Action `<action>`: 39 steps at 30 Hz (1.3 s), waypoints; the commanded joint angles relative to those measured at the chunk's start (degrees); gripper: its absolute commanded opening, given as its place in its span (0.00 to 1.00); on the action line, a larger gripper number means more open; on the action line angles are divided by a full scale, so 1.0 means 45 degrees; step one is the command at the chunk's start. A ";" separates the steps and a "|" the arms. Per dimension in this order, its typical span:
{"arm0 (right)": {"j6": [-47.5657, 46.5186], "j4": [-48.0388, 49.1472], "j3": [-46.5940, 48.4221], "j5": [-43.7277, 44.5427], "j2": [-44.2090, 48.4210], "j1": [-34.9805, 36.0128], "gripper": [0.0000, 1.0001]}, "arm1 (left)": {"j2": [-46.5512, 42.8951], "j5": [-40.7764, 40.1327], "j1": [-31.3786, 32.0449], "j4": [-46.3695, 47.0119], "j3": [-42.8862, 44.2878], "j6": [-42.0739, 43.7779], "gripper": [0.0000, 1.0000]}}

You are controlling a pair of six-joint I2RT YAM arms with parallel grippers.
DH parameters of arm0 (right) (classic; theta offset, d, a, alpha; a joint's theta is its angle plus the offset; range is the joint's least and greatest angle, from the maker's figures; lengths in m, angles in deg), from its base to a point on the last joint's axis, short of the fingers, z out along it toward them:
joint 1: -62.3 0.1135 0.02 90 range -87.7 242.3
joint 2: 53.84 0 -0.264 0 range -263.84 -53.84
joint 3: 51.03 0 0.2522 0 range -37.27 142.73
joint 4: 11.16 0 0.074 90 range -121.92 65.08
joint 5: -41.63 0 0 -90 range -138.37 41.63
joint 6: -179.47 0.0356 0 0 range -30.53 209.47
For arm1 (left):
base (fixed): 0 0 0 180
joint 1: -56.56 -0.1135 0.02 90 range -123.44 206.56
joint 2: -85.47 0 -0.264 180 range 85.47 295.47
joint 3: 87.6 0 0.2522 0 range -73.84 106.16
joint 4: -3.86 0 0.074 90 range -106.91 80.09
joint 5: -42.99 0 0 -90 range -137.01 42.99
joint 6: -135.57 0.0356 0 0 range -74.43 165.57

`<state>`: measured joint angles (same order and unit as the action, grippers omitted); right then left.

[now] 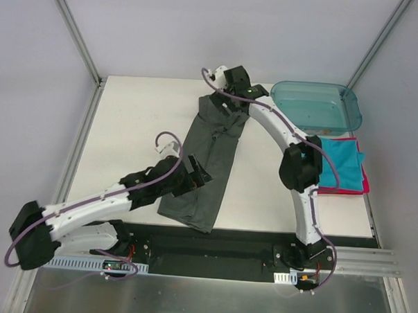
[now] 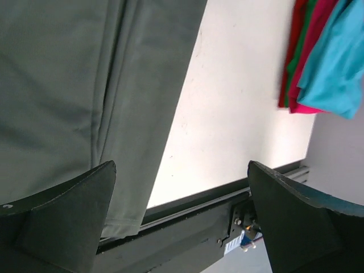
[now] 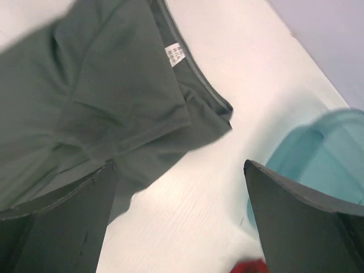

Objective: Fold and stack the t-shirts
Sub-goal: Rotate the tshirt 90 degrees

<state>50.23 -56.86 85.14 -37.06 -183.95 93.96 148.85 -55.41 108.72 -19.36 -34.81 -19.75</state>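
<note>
We look down from above-behind on the white table (image 1: pixel 141 126); both wrist cameras sit close (angled downward), sharing the dark charcoal-grey cloth t-shirt (image 1: pixel 209 156).

Robot lab enclosure, aluminium frame posts (image 1: pixel 76 33), white table (image 1: pixel 134 125)

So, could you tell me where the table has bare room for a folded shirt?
The widest bare patch of table lies between its left edge and the grey t-shirt. A narrower strip runs between that shirt and the right arm. The right side is crowded: tub, teal shirt on red-pink shirt.
</note>
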 commanded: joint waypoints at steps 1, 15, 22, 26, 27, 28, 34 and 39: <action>0.5658 -0.1510 -0.0986 0.0455 0.3361 0.0073 0.96 | -0.3235 -0.1919 0.0069 -0.0418 -0.1910 0.0179 0.99; 1.0480 0.1124 -0.9137 -0.3392 0.5282 0.2320 0.96 | -0.7464 -0.2411 -0.0088 -0.3309 -0.3184 0.1605 0.99; 1.0089 0.0946 -0.9136 -0.3334 0.3992 0.1970 0.96 | -0.5414 -0.1825 -0.0146 -0.3349 -0.2696 0.1703 0.99; 0.9991 0.1199 -0.9291 -0.3723 0.3483 0.1501 0.96 | -0.4924 -0.1746 -0.0302 -0.3368 -0.2618 0.1742 0.99; 0.9971 0.1355 -0.9369 -0.3898 0.3405 0.1364 0.96 | -0.4865 -0.1746 -0.0380 -0.3349 -0.2637 0.1723 0.99; 0.9952 0.1472 -0.9428 -0.4036 0.3307 0.1208 0.96 | -0.4826 -0.1668 -0.0535 -0.3349 -0.2657 0.1703 0.99; 0.9581 0.1493 -0.9000 -0.4485 0.2819 0.0426 0.97 | -0.4689 -0.1025 -0.1570 -0.3349 -0.2774 0.2034 0.99; 1.0048 0.0988 -0.8044 -0.4700 0.2156 -0.0004 0.73 | -0.4591 0.0283 -0.3152 -0.3349 -0.3164 0.2503 0.99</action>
<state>94.49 -50.42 46.19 -56.95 -169.91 95.32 127.73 -59.22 98.44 -33.33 -48.80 -11.19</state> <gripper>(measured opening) 0.863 0.990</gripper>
